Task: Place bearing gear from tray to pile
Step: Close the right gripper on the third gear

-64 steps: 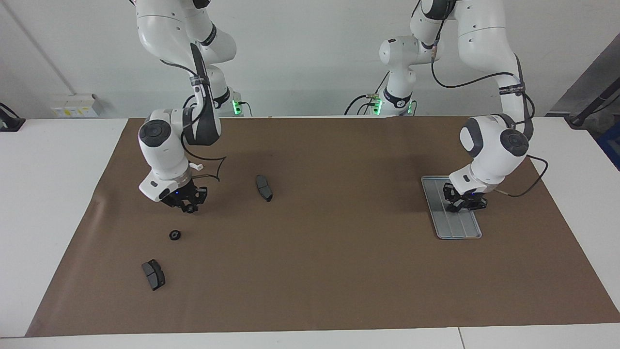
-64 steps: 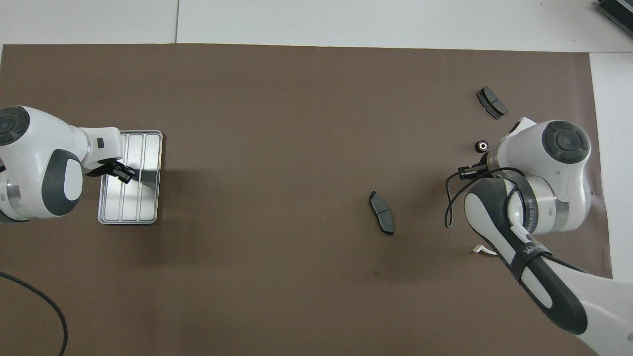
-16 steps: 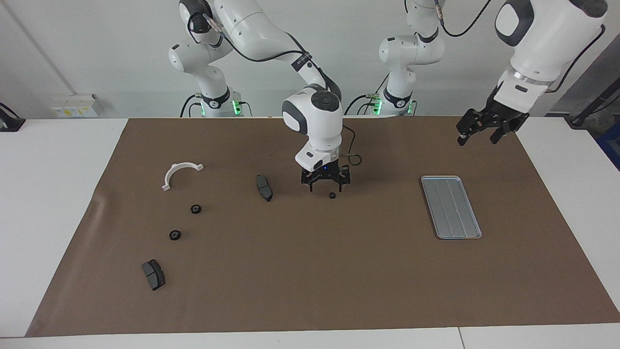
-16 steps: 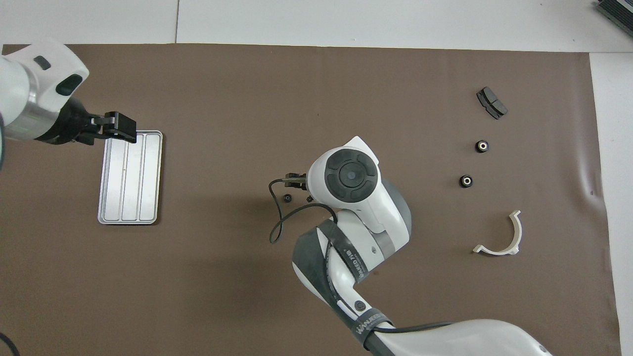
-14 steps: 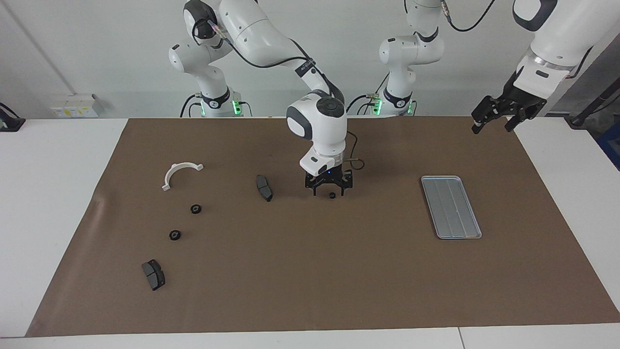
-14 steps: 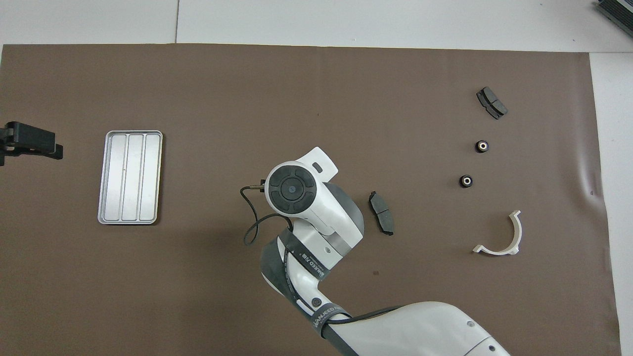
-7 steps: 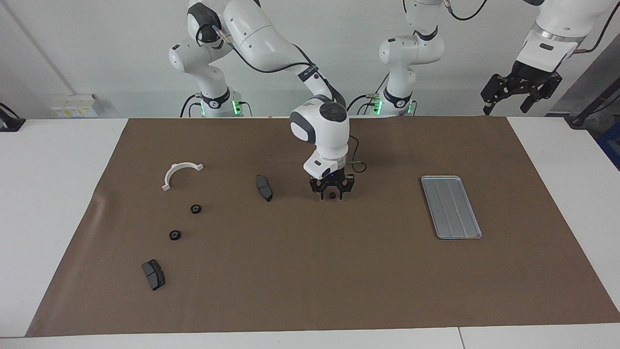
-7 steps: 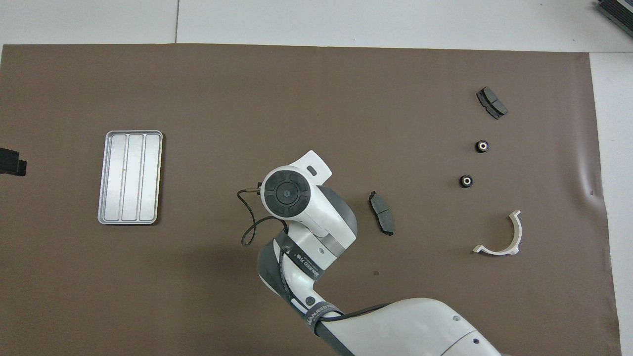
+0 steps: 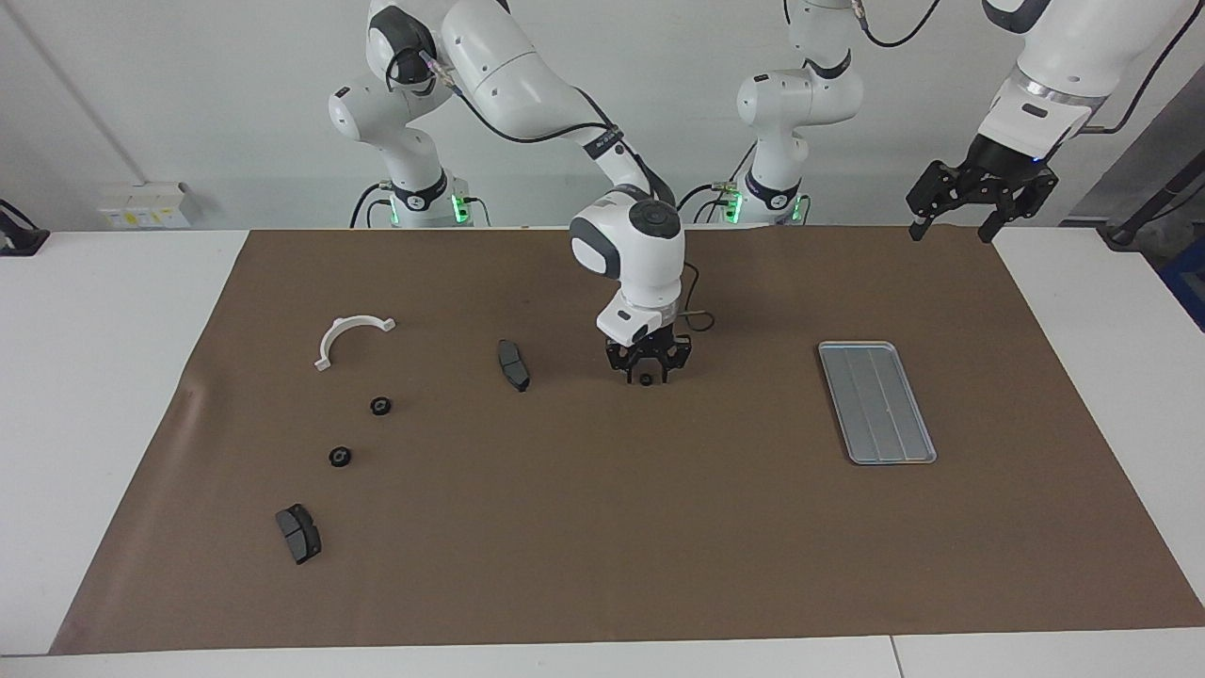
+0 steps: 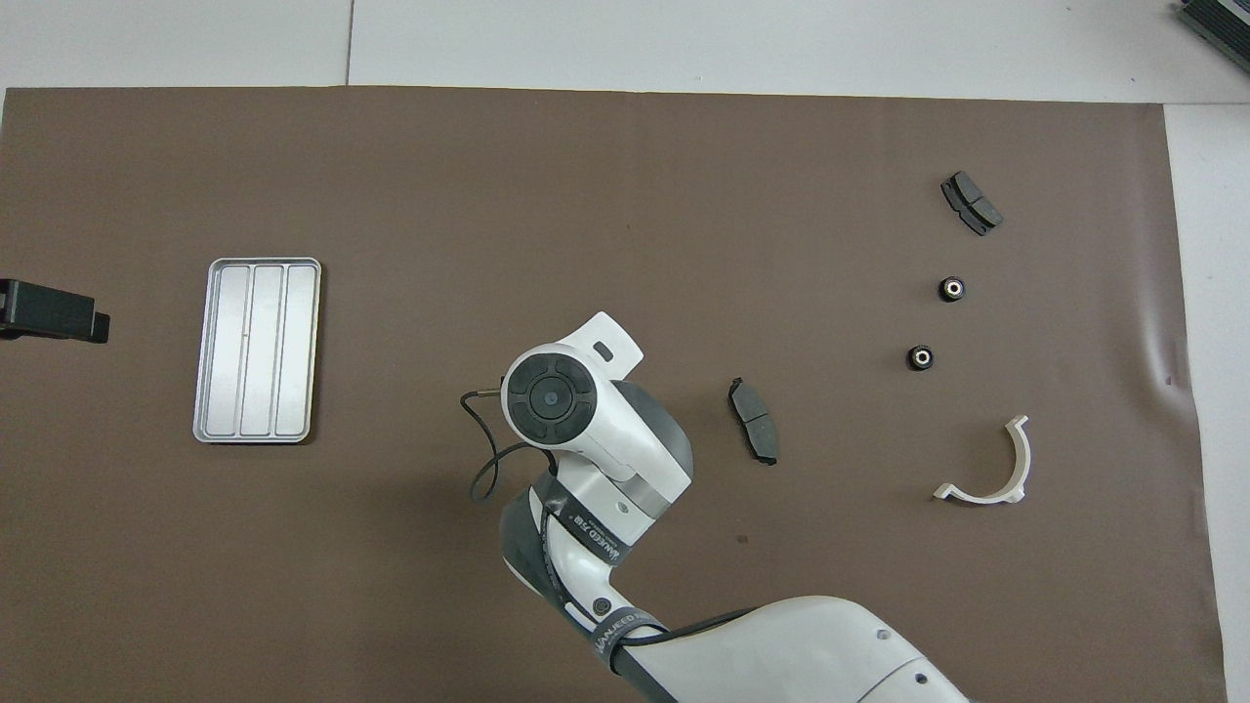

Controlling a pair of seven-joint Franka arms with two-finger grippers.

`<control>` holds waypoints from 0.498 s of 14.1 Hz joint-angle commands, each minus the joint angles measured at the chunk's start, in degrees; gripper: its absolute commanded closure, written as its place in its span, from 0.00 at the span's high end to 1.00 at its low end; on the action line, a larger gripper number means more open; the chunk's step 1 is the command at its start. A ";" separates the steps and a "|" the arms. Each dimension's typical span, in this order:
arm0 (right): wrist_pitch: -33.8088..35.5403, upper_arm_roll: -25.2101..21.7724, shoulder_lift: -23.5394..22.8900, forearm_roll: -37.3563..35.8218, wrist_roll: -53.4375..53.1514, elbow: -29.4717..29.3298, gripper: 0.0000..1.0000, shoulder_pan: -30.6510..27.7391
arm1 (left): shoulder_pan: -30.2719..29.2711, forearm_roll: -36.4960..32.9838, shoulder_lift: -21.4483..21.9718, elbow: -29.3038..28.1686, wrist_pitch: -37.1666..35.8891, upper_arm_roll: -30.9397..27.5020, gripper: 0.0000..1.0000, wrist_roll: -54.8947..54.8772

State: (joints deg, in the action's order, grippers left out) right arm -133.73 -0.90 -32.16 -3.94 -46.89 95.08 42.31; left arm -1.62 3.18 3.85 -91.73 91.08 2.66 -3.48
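A small black bearing gear (image 9: 645,379) lies on the brown mat mid-table, between a dark brake pad (image 9: 513,364) and the silver tray (image 9: 875,400). My right gripper (image 9: 646,373) is low over it, open, with a finger on each side of the gear. In the overhead view the right wrist (image 10: 549,397) hides gripper and gear. The tray (image 10: 256,350) holds nothing. The pile toward the right arm's end has a white half-ring bracket (image 9: 350,337), two more gears (image 9: 380,406) (image 9: 340,457) and a second brake pad (image 9: 297,533). My left gripper (image 9: 979,202) is open, high above the mat's edge.
The brown mat (image 9: 602,527) covers most of the white table. In the overhead view the bracket (image 10: 986,469), the two gears (image 10: 919,357) (image 10: 951,288) and both pads (image 10: 754,434) (image 10: 971,202) lie spread apart. The left gripper (image 10: 49,312) shows at the frame's edge.
The right gripper has left the pile and come down around a gear lying mid-table. The left gripper has lifted off the tray and swung up and away.
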 commanded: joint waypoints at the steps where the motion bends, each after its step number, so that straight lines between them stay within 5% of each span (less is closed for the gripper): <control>1: -0.22 0.02 0.17 -1.24 -0.30 0.63 0.57 -0.12 | 0.83 0.60 0.72 -2.66 2.26 -0.64 1.00 0.57; 7: -0.04 0.02 0.35 -1.24 -0.30 1.16 0.51 -0.12 | 0.92 -3.52 0.90 -4.59 2.26 -0.56 1.00 0.66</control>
State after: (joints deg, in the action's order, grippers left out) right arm -133.73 -0.90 -32.16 -3.94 -46.89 95.46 42.31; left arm -1.62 1.84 3.75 -94.41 92.11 2.58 -3.31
